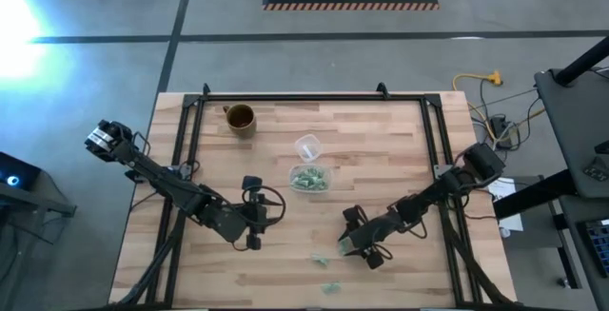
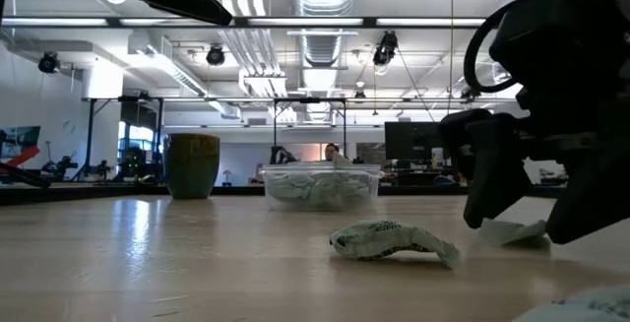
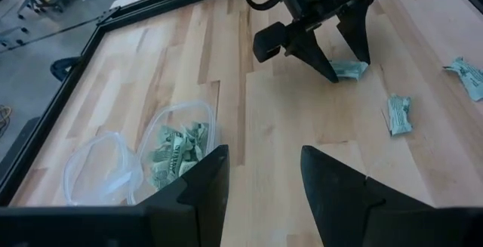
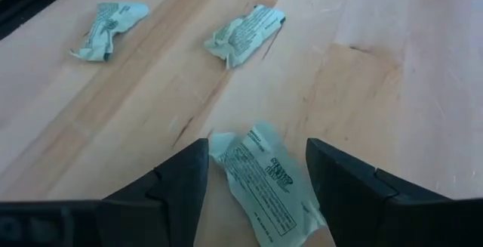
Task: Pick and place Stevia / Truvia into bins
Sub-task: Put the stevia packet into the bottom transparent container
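Note:
Several pale green and white Stevia packets fill the clear container (image 1: 309, 180) (image 3: 177, 152) (image 2: 320, 186) at mid-table. Three loose packets lie flat on the near part of the table. One packet (image 4: 264, 175) (image 3: 349, 68) (image 2: 512, 231) lies between the open fingers of my right gripper (image 4: 256, 171) (image 1: 347, 249) (image 2: 532, 214), which is lowered to the wood. Two more packets (image 4: 245, 32) (image 4: 106, 28) lie left of it, closer to the near edge. My left gripper (image 3: 260, 175) (image 1: 252, 240) is open and hovers left of the container, holding nothing.
A brown mug (image 1: 240, 118) (image 2: 192, 164) stands near the far edge. An empty clear round cup (image 1: 306, 146) (image 3: 98, 171) sits just beyond the container. A black frame rail (image 1: 314, 97) borders the table top. Bare wood lies between the two grippers.

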You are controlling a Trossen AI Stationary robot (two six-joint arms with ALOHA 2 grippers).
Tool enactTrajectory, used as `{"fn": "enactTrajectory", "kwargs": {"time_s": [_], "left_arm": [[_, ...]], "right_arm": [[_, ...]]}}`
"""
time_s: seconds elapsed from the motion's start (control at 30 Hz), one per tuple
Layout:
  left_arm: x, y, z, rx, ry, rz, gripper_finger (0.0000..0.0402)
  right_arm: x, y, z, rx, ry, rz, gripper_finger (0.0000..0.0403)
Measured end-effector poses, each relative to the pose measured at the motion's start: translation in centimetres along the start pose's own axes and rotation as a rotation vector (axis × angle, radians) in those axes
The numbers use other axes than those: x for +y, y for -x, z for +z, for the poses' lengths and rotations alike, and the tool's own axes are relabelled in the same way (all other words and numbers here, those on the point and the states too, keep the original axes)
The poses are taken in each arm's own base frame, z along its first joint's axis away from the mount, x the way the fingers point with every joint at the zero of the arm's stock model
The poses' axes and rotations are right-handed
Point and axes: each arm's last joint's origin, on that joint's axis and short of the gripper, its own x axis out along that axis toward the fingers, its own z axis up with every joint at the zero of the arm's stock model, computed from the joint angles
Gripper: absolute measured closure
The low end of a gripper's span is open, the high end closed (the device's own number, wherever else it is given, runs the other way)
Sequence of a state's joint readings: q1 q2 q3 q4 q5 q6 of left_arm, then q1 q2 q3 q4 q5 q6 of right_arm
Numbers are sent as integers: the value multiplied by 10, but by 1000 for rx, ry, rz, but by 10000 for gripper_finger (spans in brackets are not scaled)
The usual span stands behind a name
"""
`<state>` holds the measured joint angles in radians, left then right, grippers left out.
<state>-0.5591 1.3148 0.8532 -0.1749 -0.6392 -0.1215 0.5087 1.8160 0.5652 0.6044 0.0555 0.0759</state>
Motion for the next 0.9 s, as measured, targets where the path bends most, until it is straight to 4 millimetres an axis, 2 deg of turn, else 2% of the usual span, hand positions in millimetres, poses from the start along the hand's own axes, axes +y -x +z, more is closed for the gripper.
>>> {"fn": "enactTrajectory", "kwargs": {"time_s": [0.3,0.9], "left_arm": [[0,-1,-3,7,-4,1,253],[0,-1,-3,8,-4,1,253]], "right_arm": [[-4,0,-2,23,-7,-9,202],[-5,3,1,10,53,-13,339]]}}
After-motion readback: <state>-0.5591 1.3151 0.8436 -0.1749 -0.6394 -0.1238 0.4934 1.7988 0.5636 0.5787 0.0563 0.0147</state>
